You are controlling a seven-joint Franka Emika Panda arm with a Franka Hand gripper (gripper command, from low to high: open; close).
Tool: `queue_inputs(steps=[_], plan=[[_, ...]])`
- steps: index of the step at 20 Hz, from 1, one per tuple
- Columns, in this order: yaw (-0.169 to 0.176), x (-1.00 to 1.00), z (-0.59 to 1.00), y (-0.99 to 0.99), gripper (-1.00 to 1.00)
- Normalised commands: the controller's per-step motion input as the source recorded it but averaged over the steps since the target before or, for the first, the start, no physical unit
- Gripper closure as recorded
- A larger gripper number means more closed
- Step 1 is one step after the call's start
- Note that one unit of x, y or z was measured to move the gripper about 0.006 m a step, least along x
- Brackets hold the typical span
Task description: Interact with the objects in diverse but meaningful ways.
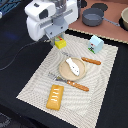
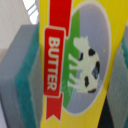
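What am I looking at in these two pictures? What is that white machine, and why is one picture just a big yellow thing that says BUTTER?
The white machine is a robot arm, ending in a claw. One picture comes from a camera standing off to the side. The other comes from a camera on the arm's wrist, looking down between the claw's grey fingers. That is why the yellow butter block fills it: the fingers stand on either side of the block and grip it. On the woven mat lie an orange bread block, a round plate bearing a white paddle-like piece, orange-handled cutlery and a pale blue carton.
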Motion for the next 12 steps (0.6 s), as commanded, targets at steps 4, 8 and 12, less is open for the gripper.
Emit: queue_inputs(steps=[4,8,12], plan=[[0.0,0.03,0.0,-0.98,1.0],[0.0,0.09,0.0,-0.97,1.0],[-0.003,0.19,0.01,-0.92,1.0]])
